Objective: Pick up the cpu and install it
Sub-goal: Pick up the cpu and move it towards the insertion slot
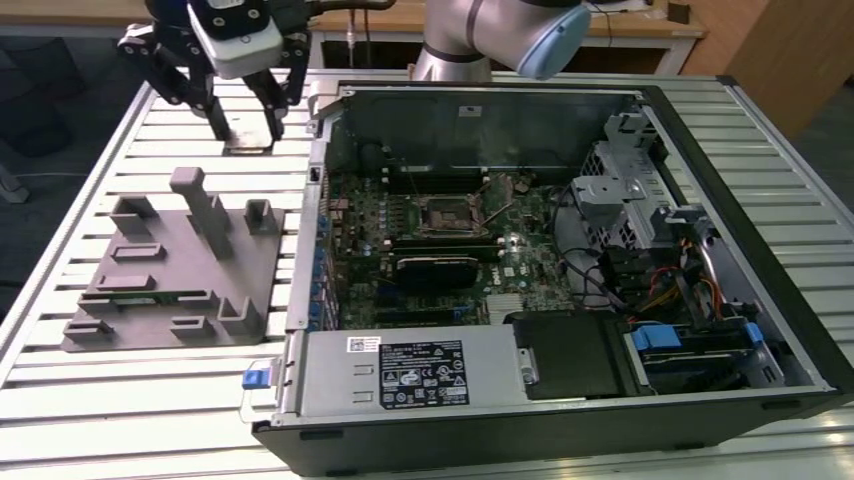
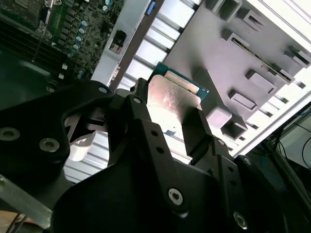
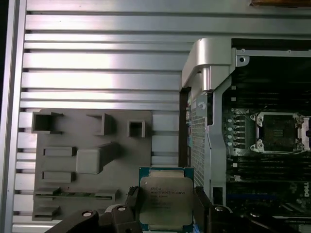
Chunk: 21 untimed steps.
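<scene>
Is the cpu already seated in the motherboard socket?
No, the hand holds the cpu, apart from the empty socket.

Bright ovhd light, glare on cpu [image 2: 170, 103]

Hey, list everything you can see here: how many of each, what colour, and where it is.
cpu: one, silver-grey top, between the hand's fingers
tray: one, grey, moulded, on the table, at the exterior view's left of the case
computer case: one, black, open, on the table
socket: one, black-framed, inside the case
power supply: one, silver, inside the case
table: one, silver, slatted
arm: one, silver and blue, behind the case
hand: one, black, shut on the cpu
</scene>
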### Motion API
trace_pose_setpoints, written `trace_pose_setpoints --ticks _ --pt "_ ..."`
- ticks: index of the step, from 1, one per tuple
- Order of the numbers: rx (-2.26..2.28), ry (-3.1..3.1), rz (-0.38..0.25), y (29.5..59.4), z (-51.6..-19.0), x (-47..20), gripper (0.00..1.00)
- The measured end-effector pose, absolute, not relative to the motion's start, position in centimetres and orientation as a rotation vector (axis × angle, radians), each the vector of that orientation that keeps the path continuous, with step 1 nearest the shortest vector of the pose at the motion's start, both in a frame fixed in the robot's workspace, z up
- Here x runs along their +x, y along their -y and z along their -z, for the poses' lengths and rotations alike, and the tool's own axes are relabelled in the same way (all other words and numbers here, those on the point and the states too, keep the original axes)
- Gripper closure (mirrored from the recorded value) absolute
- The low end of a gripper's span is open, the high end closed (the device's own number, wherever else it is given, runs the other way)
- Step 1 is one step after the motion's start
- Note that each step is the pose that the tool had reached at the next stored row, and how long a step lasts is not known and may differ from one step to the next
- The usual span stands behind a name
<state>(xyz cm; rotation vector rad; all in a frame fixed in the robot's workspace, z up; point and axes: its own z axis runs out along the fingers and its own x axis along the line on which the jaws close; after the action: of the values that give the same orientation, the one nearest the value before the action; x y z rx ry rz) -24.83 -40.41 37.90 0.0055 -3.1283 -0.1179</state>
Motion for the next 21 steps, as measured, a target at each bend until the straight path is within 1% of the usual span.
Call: trace_pose_setpoints --ticks 21 --pt "0.005 3.128 0.118 40.3 -37.3 -20.5 0.47"
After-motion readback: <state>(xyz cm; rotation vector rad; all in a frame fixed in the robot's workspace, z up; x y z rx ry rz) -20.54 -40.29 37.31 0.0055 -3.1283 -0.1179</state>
